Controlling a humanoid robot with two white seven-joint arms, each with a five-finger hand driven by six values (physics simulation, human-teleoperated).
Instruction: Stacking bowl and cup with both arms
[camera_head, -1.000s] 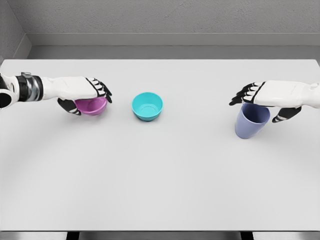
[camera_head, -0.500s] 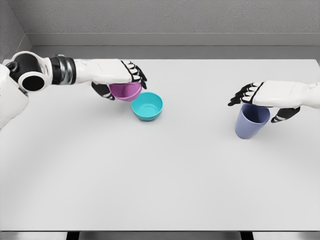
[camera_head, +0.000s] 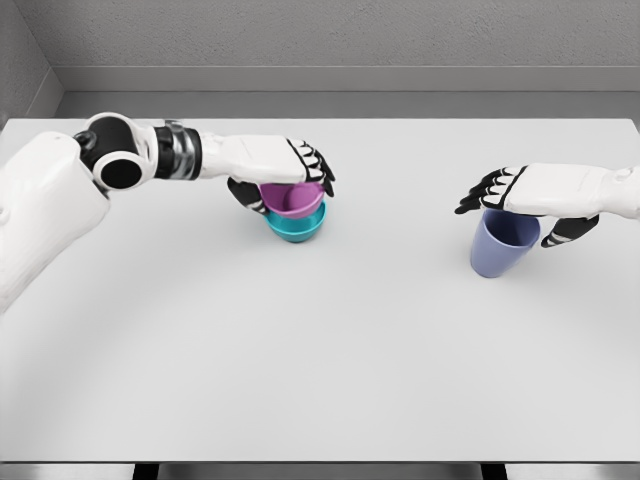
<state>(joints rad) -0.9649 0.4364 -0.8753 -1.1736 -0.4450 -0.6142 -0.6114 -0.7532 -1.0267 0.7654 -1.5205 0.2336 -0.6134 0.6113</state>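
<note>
Nearest us, our right hand (camera_head: 545, 192) curls its fingers (camera_head: 492, 186) over the rim of the cup (camera_head: 503, 246), thumb on the far side; the cup stands upright on the desk (camera_head: 320, 350). Farther off, our left hand (camera_head: 285, 172) grips the pink bowl (camera_head: 292, 200) under its fingers, just above the teal bowl (camera_head: 298, 228).

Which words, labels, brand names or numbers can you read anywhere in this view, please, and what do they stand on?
None: no readable text shows in the head view.
Purple bowl, teal bowl and blue cup: plain, no markings.
Left hand, right hand and the white arms: no label or number.
Table and wall: bare of signs.
</note>
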